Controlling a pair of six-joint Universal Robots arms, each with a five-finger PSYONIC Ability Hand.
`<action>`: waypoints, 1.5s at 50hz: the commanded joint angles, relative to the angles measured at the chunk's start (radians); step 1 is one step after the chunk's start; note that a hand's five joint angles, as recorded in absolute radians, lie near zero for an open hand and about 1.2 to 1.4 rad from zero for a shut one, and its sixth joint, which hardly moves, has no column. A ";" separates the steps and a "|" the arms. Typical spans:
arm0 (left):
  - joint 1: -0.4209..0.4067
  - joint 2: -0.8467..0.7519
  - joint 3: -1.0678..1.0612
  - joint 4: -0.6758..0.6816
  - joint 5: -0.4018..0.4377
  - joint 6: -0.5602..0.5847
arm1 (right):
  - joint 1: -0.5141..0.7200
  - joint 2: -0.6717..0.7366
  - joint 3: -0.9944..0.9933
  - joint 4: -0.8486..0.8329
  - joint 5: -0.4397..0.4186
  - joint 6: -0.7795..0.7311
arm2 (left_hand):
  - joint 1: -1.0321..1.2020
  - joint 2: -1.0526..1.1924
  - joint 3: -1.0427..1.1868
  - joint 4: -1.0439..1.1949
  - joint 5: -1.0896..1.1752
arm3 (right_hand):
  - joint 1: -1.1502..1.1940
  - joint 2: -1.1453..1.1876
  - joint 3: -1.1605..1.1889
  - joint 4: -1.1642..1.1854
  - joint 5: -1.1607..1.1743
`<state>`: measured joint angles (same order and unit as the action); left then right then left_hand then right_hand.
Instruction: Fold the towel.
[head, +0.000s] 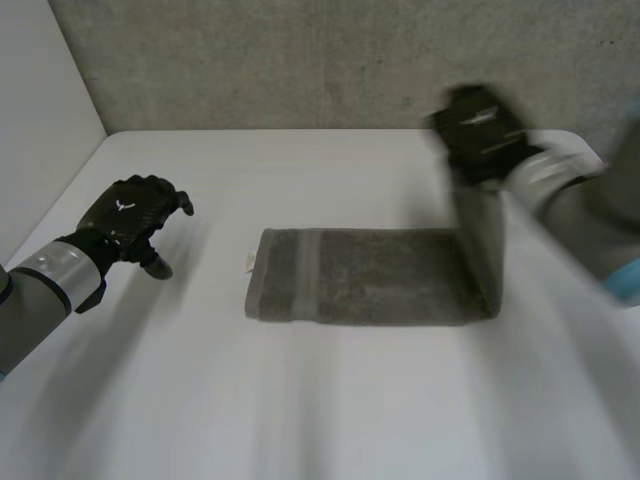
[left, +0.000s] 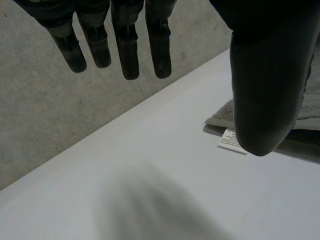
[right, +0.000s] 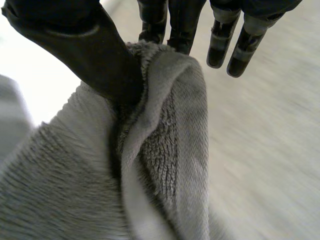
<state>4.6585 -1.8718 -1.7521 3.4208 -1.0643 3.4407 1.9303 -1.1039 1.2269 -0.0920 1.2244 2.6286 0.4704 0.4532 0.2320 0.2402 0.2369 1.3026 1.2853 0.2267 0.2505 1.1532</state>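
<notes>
A grey towel (head: 365, 277) lies folded into a strip in the middle of the white table (head: 300, 400), a small white label (head: 249, 262) at its left end. Its right end (head: 480, 240) is lifted off the table. My right hand (head: 480, 125) is above that end, thumb (right: 95, 55) and fingers (right: 172, 25) pinching the towel's edge (right: 170, 125). My left hand (head: 130, 215) hovers open over the table well left of the towel, fingers (left: 127, 50) straight and holding nothing; the towel's corner (left: 222, 117) and label (left: 232, 141) lie beyond its thumb (left: 267, 75).
A grey concrete wall (head: 330, 60) runs behind the table's far edge, and a pale wall (head: 40, 110) stands at the left. Bare tabletop lies in front of the towel and between it and the left hand.
</notes>
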 joint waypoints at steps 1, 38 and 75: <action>-0.001 0.000 -0.006 0.000 -0.002 0.000 | 0.329 0.196 -0.018 -0.046 0.061 -0.088 | -0.069 -0.052 -0.057 -0.066 -0.010 | 0.094 0.111 -0.052 -0.076 0.069; -0.451 -0.210 0.256 0.051 -0.111 -0.308 | -0.139 -0.105 0.612 -0.233 -0.130 0.080 | -0.051 -0.034 -0.057 -0.066 0.008 | -0.939 -0.922 -0.052 -0.076 -0.965; -0.298 -0.035 0.138 0.046 -0.206 -0.314 | -0.220 -0.268 0.459 0.015 -0.161 -0.075 | -0.075 -0.058 -0.057 -0.066 -0.016 | 0.094 0.111 -0.052 -0.076 0.069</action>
<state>4.3280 -1.9275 -1.6000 3.4665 -1.2700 3.1264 1.6218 -1.3330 1.7883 -0.1298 1.0676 2.5750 0.4704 0.4486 0.2320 0.2402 0.2318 1.2833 1.2423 0.2267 0.2505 1.1560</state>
